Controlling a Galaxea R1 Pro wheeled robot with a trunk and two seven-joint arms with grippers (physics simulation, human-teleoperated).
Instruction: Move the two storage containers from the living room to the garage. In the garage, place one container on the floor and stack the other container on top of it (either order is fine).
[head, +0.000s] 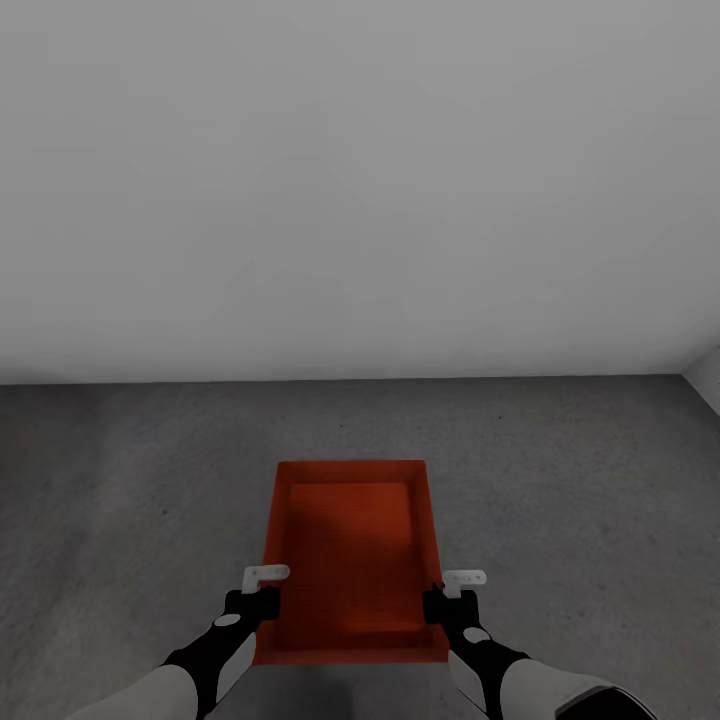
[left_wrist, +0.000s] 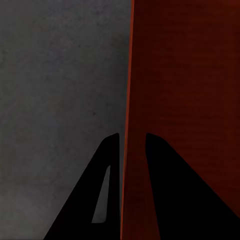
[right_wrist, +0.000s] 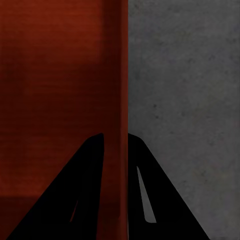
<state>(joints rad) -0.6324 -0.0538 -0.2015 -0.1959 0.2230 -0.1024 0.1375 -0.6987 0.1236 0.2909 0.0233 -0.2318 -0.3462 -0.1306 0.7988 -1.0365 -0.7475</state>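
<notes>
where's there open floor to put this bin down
Bare grey floor runs between the storage container and the white wall, and out to both its sides. The only crowded spots are its long walls, where the left claw and right claw grip.

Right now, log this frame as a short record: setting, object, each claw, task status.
setting: grey concrete floor, plain white wall
object: one red-orange storage container, open top, nothing seen inside
left claw: straddles the container's left wall, one finger each side
right claw: straddles the right wall likewise
contact with floor: cannot tell
task status: no stack visible yet
</notes>
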